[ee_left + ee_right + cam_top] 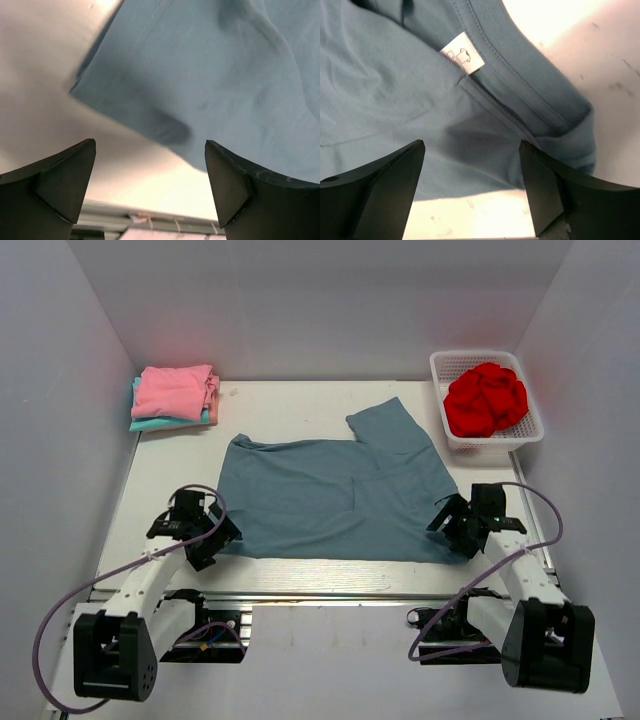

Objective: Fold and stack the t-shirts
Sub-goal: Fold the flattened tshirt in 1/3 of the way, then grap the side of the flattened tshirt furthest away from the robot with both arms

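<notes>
- The blue-grey t-shirt lies folded in half lengthwise at the middle of the table, with one sleeve angled toward the far side.
- Its long axis, collar to hem, runs left to right. The collar with its white label is at the right end and the hem corner at the left end.
- The near long edge spans the gap between the two arms, so each end has its own nearer arm.
- The left gripper has its jaws spread and holds nothing. It is at the near-left hem corner, which lies just ahead of its fingers.
- The right gripper has its jaws spread and holds nothing. It is over the near-right collar end, with cloth below the gap.
- Judgement: the coming fold calls for pinching both near corners and carrying them away from the bases, toward the far edge.
- The pink t-shirt sits folded on the teal t-shirt at far left. The red t-shirt is bunched in the basket at far right.
</notes>
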`<state>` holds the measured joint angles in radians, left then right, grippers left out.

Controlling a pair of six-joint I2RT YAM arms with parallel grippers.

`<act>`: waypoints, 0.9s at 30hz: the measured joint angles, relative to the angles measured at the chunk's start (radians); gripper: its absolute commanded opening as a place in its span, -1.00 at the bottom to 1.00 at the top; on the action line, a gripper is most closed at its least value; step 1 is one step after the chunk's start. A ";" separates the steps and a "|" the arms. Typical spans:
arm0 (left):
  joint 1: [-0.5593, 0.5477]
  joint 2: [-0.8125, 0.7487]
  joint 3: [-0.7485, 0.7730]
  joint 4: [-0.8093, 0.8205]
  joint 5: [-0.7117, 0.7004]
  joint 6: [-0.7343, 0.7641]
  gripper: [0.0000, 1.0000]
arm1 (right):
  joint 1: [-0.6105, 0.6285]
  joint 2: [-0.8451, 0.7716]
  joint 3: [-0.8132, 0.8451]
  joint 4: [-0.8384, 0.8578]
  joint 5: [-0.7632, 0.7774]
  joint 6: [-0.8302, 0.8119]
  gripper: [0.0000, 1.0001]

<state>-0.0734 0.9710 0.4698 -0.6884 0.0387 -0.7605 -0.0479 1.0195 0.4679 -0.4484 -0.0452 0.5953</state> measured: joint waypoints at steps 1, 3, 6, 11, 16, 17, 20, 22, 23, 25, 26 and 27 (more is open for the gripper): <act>0.000 -0.023 0.005 -0.024 -0.001 -0.004 1.00 | 0.001 -0.030 -0.001 -0.036 0.005 0.000 0.66; 0.000 -0.052 0.035 -0.057 -0.005 -0.004 1.00 | 0.004 -0.077 0.004 -0.076 0.010 -0.001 0.69; 0.000 -0.047 0.115 -0.043 -0.021 0.005 1.00 | 0.011 -0.097 0.043 -0.090 0.008 -0.029 0.69; 0.000 0.159 0.331 0.040 -0.074 0.079 1.00 | 0.034 -0.066 0.199 -0.056 -0.011 -0.094 0.72; 0.000 0.523 0.605 0.120 -0.095 0.188 0.86 | 0.100 0.008 0.341 0.026 -0.038 -0.171 0.72; 0.000 0.579 0.640 0.139 -0.093 0.206 0.86 | 0.113 0.039 0.365 0.039 -0.042 -0.184 0.72; 0.000 0.726 0.732 0.172 -0.084 0.256 0.81 | 0.150 0.151 0.417 0.080 -0.048 -0.212 0.72; 0.000 0.797 0.783 0.189 -0.077 0.288 0.78 | 0.169 0.226 0.445 0.087 -0.048 -0.222 0.69; 0.000 0.830 0.809 0.199 -0.072 0.303 0.76 | 0.177 0.267 0.463 0.089 -0.048 -0.229 0.69; -0.001 0.890 0.868 0.219 -0.061 0.342 0.72 | 0.190 0.333 0.498 0.093 -0.048 -0.238 0.67; -0.001 0.917 0.898 0.225 -0.057 0.357 0.72 | 0.198 0.365 0.518 0.093 -0.046 -0.241 0.67; -0.002 0.949 0.936 0.231 -0.054 0.375 0.72 | 0.204 0.391 0.539 0.095 -0.043 -0.242 0.67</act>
<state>-0.0750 1.9205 1.4059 -0.4572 -0.0154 -0.3855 0.1562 1.4105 1.0065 -0.3531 -0.0879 0.3534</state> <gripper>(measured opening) 0.863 0.834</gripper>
